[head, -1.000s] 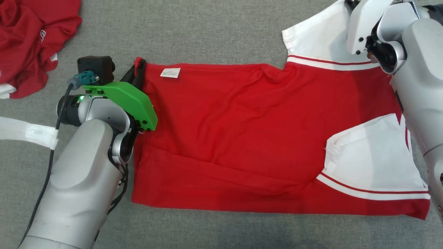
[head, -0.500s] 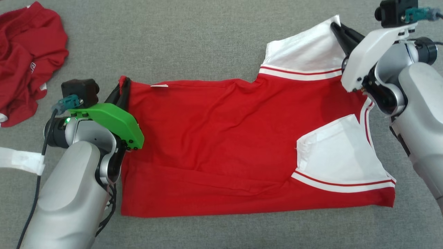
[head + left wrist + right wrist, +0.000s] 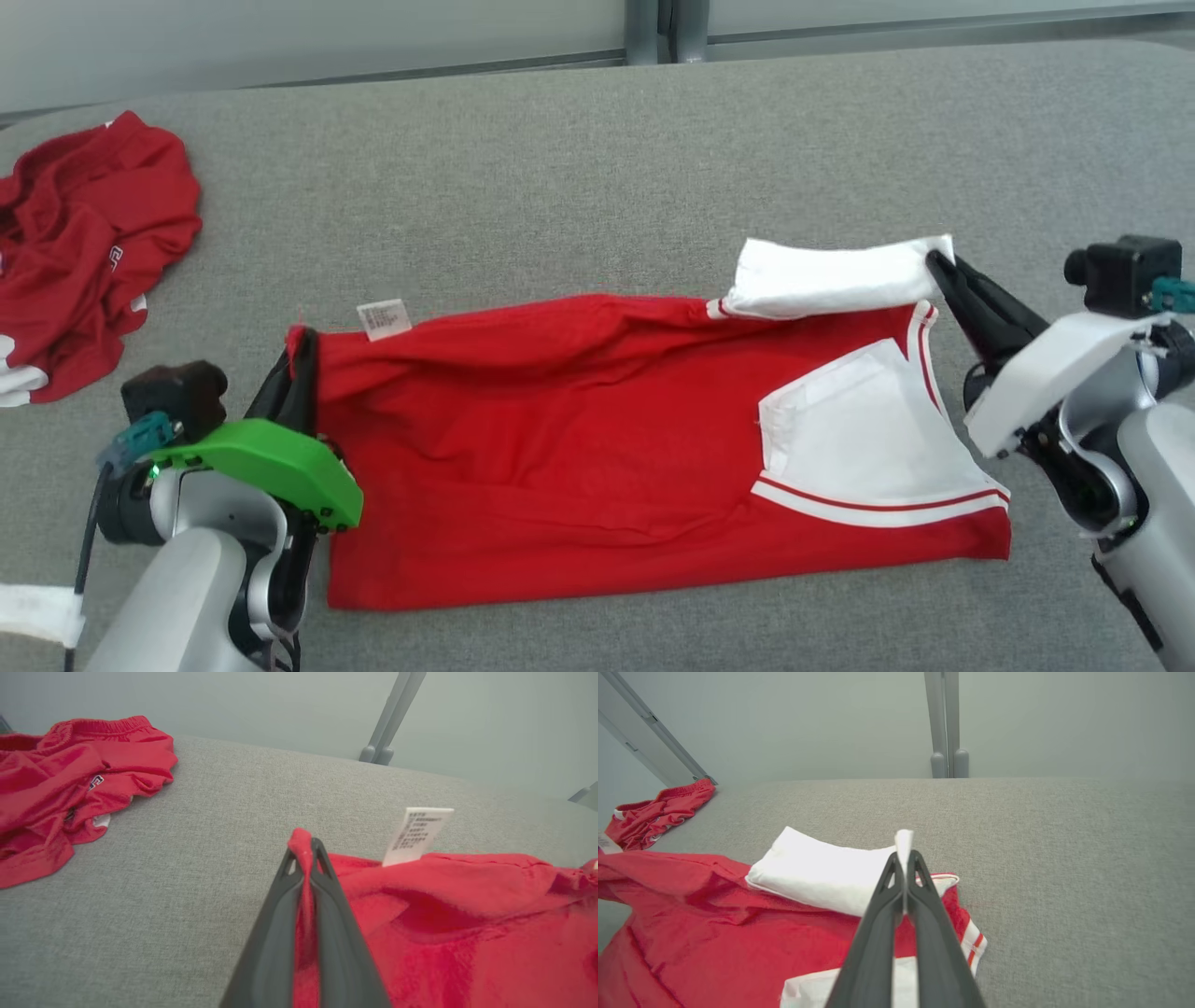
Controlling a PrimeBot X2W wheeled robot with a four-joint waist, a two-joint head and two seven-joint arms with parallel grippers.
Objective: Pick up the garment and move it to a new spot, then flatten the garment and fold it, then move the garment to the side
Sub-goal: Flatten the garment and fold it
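Garment (image 3: pixel 579 448) on table (image 3: pixel 560 187), another garment (image 3: pixel 84 243) well apart to its left

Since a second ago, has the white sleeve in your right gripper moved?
Yes. The camera shifted too, but the gripped sleeve in the right gripper has come closer to the near sleeve.

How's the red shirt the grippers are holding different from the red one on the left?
The held garment lies spread mostly flat; the other garment is a crumpled heap. The left gripper and right gripper pinch the held garment's far corners; nothing touches the other garment. The held garment shows broad white sleeves, the other garment barely any white. Both are red, on the grey surface.
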